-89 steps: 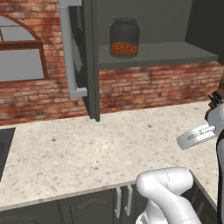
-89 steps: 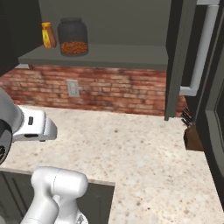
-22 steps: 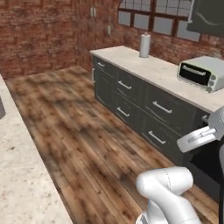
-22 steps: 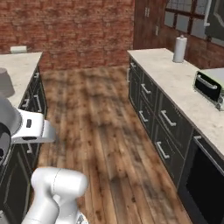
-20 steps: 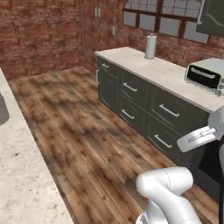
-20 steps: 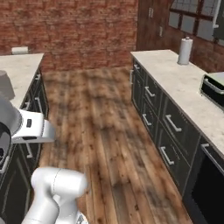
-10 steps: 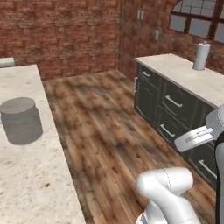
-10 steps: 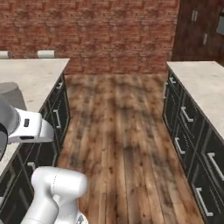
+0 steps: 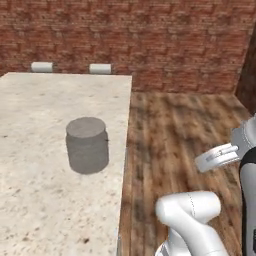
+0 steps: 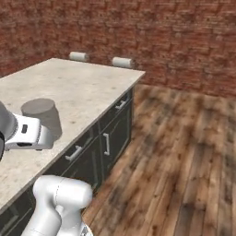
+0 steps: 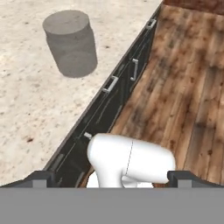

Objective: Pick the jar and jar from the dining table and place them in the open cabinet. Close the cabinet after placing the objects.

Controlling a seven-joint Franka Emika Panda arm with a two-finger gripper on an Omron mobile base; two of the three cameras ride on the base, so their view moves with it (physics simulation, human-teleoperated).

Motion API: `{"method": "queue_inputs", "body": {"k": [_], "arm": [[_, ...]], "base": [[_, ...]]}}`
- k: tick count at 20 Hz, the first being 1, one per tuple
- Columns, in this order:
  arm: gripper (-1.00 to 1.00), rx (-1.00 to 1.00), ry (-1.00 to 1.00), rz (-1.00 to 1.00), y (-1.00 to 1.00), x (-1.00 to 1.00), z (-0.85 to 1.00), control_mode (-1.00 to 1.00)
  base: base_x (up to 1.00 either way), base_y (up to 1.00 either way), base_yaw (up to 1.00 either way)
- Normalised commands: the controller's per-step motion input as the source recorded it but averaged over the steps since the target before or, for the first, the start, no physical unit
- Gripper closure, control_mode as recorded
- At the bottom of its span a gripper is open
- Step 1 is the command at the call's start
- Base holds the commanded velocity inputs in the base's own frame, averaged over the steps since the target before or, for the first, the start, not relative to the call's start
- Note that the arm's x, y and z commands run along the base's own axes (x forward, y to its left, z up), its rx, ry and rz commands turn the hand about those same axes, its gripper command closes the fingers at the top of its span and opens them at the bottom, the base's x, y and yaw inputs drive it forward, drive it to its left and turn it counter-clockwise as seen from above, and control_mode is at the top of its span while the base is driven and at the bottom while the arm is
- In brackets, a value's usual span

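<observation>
A wide grey frosted jar [image 9: 87, 145] [image 10: 41, 115] [image 11: 70, 41] stands upright on the dining table [image 9: 30, 200] [image 10: 78, 87] [image 11: 26, 109], a beige speckled stone top, a little in from its long edge. My gripper [image 11: 113, 179] hangs off the table's edge, over the floor and short of the jar. Its two fingertips [image 11: 41, 177] stand wide apart, open, with nothing between them. The cabinet is out of view.
Two white rolls [image 9: 41, 66] [image 9: 100, 69] lie at the table's far end by the brick wall [image 9: 175, 45]. Dark drawer fronts with silver handles [image 10: 108, 138] [image 11: 111, 83] run under the table edge. Bare wooden floor [image 9: 185, 125] stretches to the right.
The whole picture has swung round with the base: the far counter and its drawers left the views, and the dining table with the grey jar came in. The gripper stays open.
</observation>
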Motion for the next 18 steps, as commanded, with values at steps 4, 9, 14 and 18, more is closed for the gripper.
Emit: {"method": "queue_inputs", "body": {"k": [4, 9, 14, 18], "arm": [[-1.00, 0.00, 0.00, 0.00, 0.00, 0.00, 0.00, 1.00], [-1.00, 0.00, 0.00, 0.00, 0.00, 0.00, 0.00, 1.00], [-1.00, 0.00, 0.00, 0.00, 0.00, 0.00, 0.00, 1.00], [-1.00, 0.00, 0.00, 0.00, 0.00, 0.00, 0.00, 1.00]], "base": [[0.89, 0.00, 0.79], [0.82, 0.03, 0.79], [0.79, 0.04, 0.77], [0.74, 0.01, 0.77]]}}
